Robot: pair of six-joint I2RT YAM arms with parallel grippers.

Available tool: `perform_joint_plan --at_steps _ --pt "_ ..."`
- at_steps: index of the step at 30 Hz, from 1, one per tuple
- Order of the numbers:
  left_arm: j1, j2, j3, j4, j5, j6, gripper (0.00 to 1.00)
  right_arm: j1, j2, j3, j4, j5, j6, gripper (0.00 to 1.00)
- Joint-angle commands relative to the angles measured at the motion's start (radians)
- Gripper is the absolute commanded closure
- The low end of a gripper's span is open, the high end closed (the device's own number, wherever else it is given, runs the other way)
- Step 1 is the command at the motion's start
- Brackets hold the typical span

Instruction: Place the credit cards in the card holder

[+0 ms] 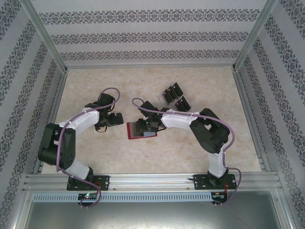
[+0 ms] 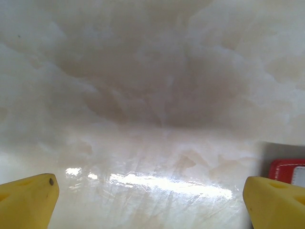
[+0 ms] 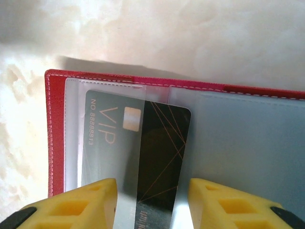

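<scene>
Three patterned walls (image 1: 152, 36) | beige marbled table (image 1: 119, 81) | card holder (image 3: 56, 143) open

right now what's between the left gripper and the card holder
Nothing but a narrow strip of bare table. The top view shows it between the open left gripper and the card holder; the left wrist view shows the same.

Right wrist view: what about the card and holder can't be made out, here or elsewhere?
Right wrist: the credit card's lower end is cut off by the bottom edge between the right gripper's fingers; whether it is gripped cannot be told.
Top external: the right arm covers most of the card holder; the spare cards are too small to read.
Left wrist: the right edge cuts the holder to a red corner.
</scene>
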Motion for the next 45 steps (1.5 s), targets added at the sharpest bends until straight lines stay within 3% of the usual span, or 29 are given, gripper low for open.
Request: perform_joint_plan --at_steps 1,13,18,23,28,34,45 --pt "0.000 0.014 0.034 -0.037 0.010 0.033 0.00 -0.006 -0.016 -0.022 -0.054 0.034 0.009 0.54" --pt "-0.117 0.021 0.134 -0.085 0.015 0.024 0.00 -0.025 -0.154 -0.058 -0.060 0.059 0.002 0.55" --pt "-0.195 0.071 0.191 -0.096 -0.009 0.001 0.00 -0.044 -0.144 -0.120 -0.043 0.075 0.015 0.66" --pt "-0.272 0.133 0.238 -0.106 -0.048 -0.023 0.00 -0.053 -0.136 -0.167 -0.036 0.127 0.032 0.85" --pt "-0.319 0.170 0.247 -0.095 -0.070 -0.055 0.00 -0.054 -0.109 -0.189 -0.019 0.130 0.054 0.93" --pt "-0.367 0.231 0.261 -0.074 -0.069 -0.094 0.00 -0.055 -0.088 -0.216 0.027 0.112 0.078 0.99" --pt "-0.388 0.276 0.258 -0.082 -0.098 -0.098 0.00 -0.056 -0.090 -0.228 0.028 0.117 0.090 1.00"
